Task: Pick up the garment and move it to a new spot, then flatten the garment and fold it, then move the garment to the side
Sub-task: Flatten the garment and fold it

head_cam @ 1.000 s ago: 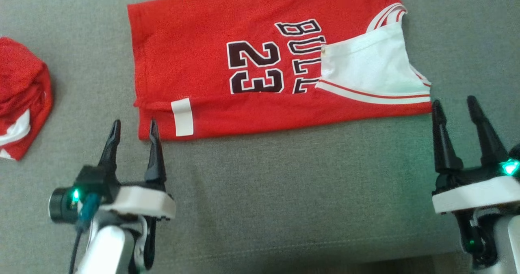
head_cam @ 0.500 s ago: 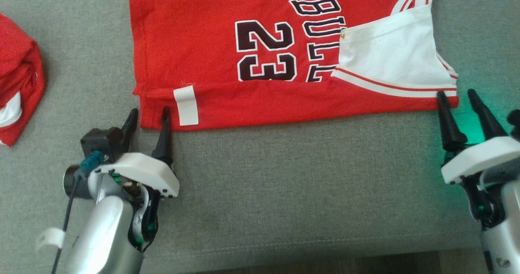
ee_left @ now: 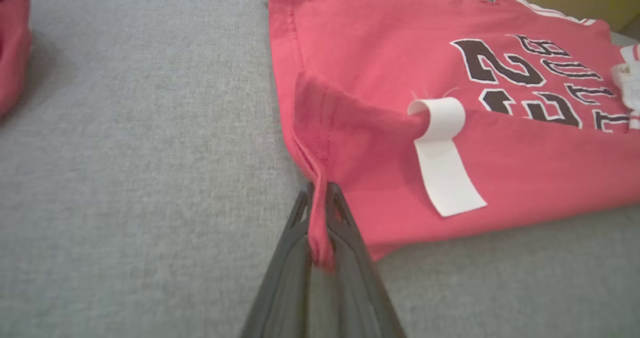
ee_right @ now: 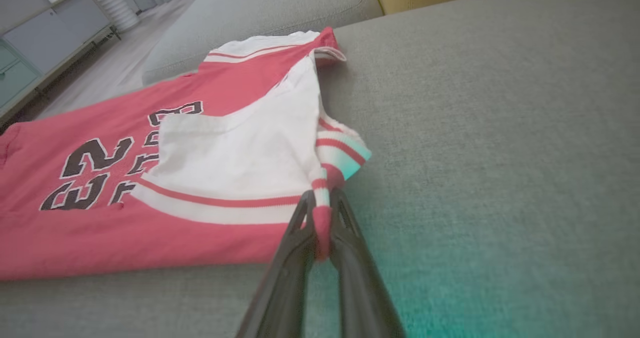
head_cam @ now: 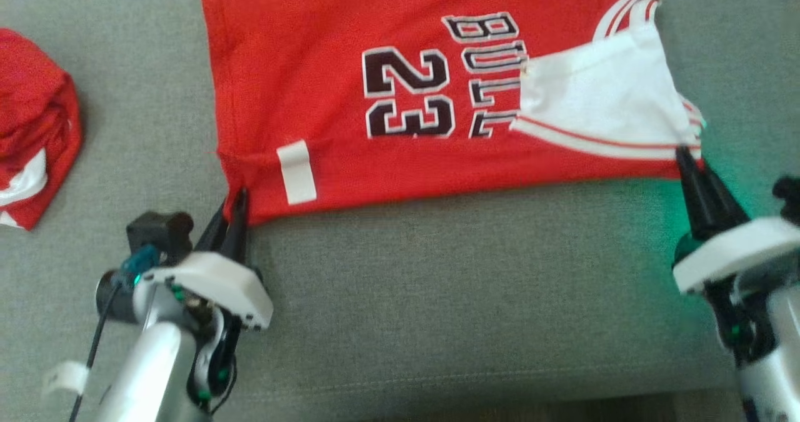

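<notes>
Two sets of jaws clamp the red sleeveless jersey with white trim [head_cam: 300,84], which lies on the grey fabric sofa seat [head_cam: 437,297]: left jaws closed on its near left hem corner, right jaws closed on its near right shoulder edge.

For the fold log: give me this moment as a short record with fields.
surface: grey sofa cushion
garment: red number 23 jersey, spread flat, near edge folded over
left gripper: shut on the jersey's near hem corner
right gripper: shut on the near shoulder-strap corner
label: white tag near the hem
aside: second red garment, bundled at left
</notes>
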### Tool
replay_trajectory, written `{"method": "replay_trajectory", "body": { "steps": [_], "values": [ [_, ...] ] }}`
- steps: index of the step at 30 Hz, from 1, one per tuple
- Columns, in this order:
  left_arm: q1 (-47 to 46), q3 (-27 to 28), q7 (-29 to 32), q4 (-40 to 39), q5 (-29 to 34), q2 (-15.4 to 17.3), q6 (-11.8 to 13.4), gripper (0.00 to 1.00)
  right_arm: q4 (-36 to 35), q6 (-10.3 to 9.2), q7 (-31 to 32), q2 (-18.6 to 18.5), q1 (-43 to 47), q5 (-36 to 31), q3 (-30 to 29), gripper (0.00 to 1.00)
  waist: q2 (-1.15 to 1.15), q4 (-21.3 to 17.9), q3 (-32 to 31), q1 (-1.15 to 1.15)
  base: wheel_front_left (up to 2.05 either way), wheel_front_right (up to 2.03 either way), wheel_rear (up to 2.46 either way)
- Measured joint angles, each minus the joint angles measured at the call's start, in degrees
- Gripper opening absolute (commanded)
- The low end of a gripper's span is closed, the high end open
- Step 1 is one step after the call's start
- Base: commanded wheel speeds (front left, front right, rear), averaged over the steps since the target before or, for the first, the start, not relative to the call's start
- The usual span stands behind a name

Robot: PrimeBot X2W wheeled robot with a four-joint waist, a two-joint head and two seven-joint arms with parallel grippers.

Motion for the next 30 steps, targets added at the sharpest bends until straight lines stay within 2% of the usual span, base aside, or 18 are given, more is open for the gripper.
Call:
{"method": "replay_trajectory", "body": {
  "steps": [3,7,13,14,15,16,19,24,30],
  "values": [
    [3.0,0.0,1.4,-2.0,0.0,1.4,0.3,0.00,-2.8,0.00,0.1,1.0,5.0,0.0,-1.0,0.00,0.00,-0.1,-1.5,0.00,0.00,0.00,0.00],
    [6.8,0.2,3.3,-3.9,-0.5,2.7,0.9,0.00,-6.8,0.00,2.2,4.5,12.9,-0.4,-2.7,0.00,0.00,-0.4,-3.7,0.00,0.00,0.00,0.00],
    [10.8,0.3,5.5,-5.2,-1.8,3.3,1.7,0.00,-12.4,0.00,6.2,8.5,19.4,-2.0,-4.5,0.00,0.00,-0.9,-6.4,0.00,0.00,0.00,0.00],
    [11.3,0.3,5.5,-5.3,-1.9,3.3,1.7,0.22,-12.9,0.00,6.8,9.1,20.1,-2.1,-4.8,0.03,0.00,-0.9,-6.7,0.00,0.00,0.00,0.00],
    [11.8,0.3,5.7,-5.3,-1.9,3.4,1.7,1.00,-13.3,0.00,7.6,9.5,20.5,-2.4,-4.9,0.84,0.00,-1.0,-7.0,0.00,0.00,0.00,0.00],
    [12.2,0.2,5.9,-5.3,-2.0,3.4,1.7,1.00,-13.5,0.00,8.3,9.7,20.9,-2.5,-5.0,1.00,0.00,-1.1,-7.3,0.00,0.00,0.00,0.00],
    [13.4,0.2,4.5,-5.5,-2.1,3.2,3.0,1.00,-14.9,0.00,8.3,9.8,21.4,-4.5,-6.1,1.00,0.00,-1.4,-8.3,0.00,0.00,0.00,0.00],
    [13.9,1.1,-3.6,-8.8,1.7,2.1,7.1,1.00,-20.6,0.00,1.8,9.5,20.8,-9.7,-6.4,1.00,0.00,-1.8,-9.5,0.00,0.00,0.00,0.00],
    [13.0,1.5,-8.4,-13.1,4.3,1.0,8.9,1.00,-25.2,0.00,0.2,8.6,17.2,-12.0,-5.2,1.00,0.00,-2.0,-10.2,0.00,0.00,0.00,0.00]
  ]
}}
